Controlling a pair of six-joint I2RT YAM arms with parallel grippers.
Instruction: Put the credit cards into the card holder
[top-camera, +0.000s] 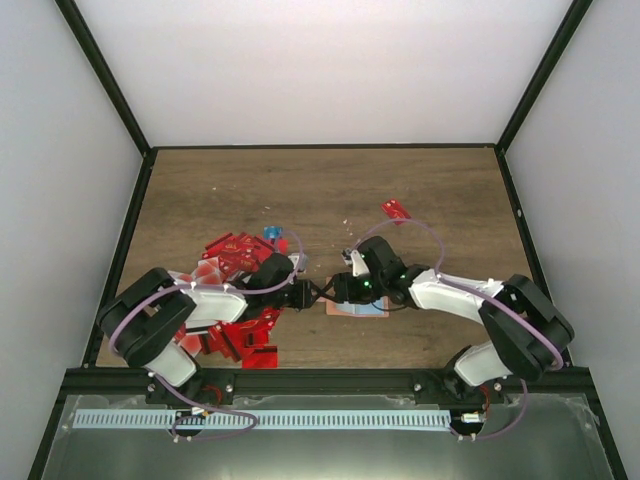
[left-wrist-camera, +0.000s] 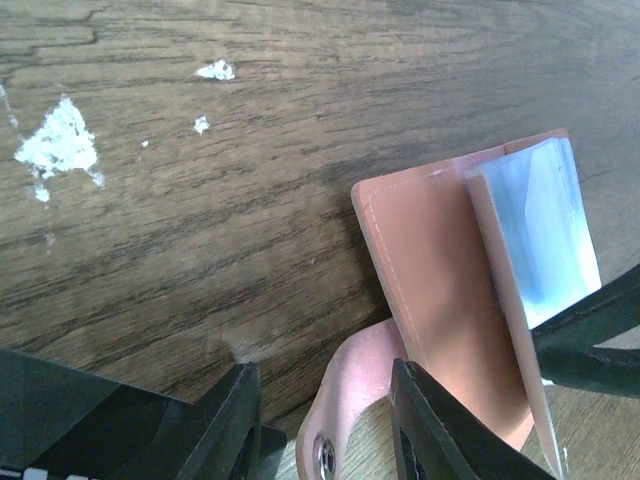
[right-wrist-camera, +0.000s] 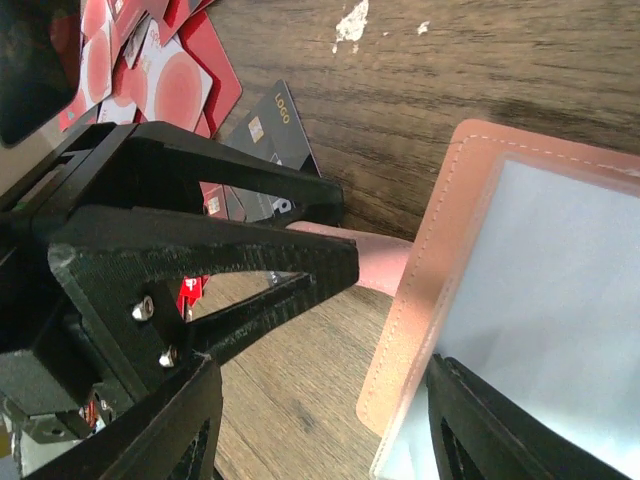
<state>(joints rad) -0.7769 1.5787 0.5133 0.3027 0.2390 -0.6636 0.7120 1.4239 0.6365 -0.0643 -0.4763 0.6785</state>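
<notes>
Beginning left of the card holder (left-wrist-camera: 440, 300): noting the credit cards (top-camera: 232, 255) lying in a loose, mostly red heap on the desk (top-camera: 330, 190), with a black card (right-wrist-camera: 265, 125) at the heap's holder-side edge.

Moving in toward the holder: finding the left tool (left-wrist-camera: 322, 385) spread, straddling the pink snap strap (left-wrist-camera: 350, 400) at the holder's left edge without pinching it, and carrying no card.

Reaching the holder itself: seeing it lying opened, blue lining (right-wrist-camera: 560, 280) showing, with no card visible in the part in view.

Just right of that: finding the right tool (right-wrist-camera: 335, 440) likewise spread and holding nothing, one finger (right-wrist-camera: 500, 430) sitting on or just over the lining, actual contact being hard to confirm.

Farther right of the holder and beyond it: spotting a lone red card (top-camera: 397, 210).

Judging the risks:
- Closing on the strap off-centre and losing it.
- Dragging the unclamped holder across the desk.
- Letting the leaf fold shut if the right finger lifts.
- Knocking the two tools together, working nose to nose over the holder.
</notes>
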